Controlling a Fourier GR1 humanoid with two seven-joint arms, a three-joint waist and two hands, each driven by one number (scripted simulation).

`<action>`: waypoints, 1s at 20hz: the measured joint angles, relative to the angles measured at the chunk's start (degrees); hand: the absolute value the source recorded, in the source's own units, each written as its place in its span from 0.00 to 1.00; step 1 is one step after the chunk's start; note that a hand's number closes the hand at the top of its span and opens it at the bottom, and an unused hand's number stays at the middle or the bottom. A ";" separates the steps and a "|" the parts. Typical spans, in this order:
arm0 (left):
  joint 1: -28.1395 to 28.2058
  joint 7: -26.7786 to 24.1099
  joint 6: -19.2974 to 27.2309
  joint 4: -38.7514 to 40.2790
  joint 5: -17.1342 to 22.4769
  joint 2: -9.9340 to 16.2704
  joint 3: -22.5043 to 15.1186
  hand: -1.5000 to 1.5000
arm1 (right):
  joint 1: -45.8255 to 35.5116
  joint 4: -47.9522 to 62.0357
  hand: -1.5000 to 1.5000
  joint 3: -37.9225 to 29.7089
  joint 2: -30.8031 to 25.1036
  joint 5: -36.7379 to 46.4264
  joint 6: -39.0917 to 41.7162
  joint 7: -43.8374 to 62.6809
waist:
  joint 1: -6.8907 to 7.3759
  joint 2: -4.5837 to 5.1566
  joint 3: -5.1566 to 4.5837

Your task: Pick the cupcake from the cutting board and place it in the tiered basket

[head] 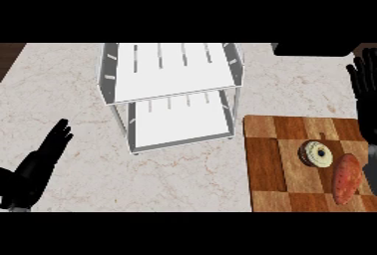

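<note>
A cupcake [316,154] with pale frosting and a dark wrapper stands upright on the checkered wooden cutting board [276,169] at the lower right. The white tiered basket [171,89] stands on the counter up and to the left of the board, both shelves bare. My right hand [364,79] is open at the right edge, fingers up, above the board's far right corner and apart from the cupcake. My left hand [40,164] rests open at the lower left, fingers straight, far from both.
A reddish sweet potato [346,179] lies on the board just right of and below the cupcake. A dark object [313,48] sits at the counter's top right edge. Marble counter [184,179] stretches between basket and left hand.
</note>
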 measured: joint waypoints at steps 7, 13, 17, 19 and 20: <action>-4.33 -1.44 6.75 -1.76 -3.39 -4.76 0.29 0.50 | 1.17 1.22 1.00 -12.08 1.52 -17.64 13.22 -5.68 | -2.99 -1.70 1.56; -9.35 0.26 12.36 -3.15 -6.97 -9.67 -2.72 0.50 | 5.36 8.90 0.00 -14.52 2.10 -30.69 29.80 -0.32 | -2.60 -1.05 1.37; -11.21 1.74 15.21 -3.20 -9.48 -12.03 -4.67 0.50 | 9.53 12.62 0.00 -18.10 -2.23 -38.13 47.39 0.91 | -2.33 -1.08 1.17; -12.35 2.51 16.08 -2.78 -10.46 -12.77 -5.14 0.50 | 11.67 14.97 0.00 -20.64 -6.02 -39.36 55.00 0.84 | -2.17 -1.09 1.07; -12.38 2.77 16.52 -3.06 -10.94 -13.14 -5.56 0.50 | 12.71 15.27 0.00 -21.67 -8.08 -38.77 57.83 0.65 | -2.11 -1.14 1.04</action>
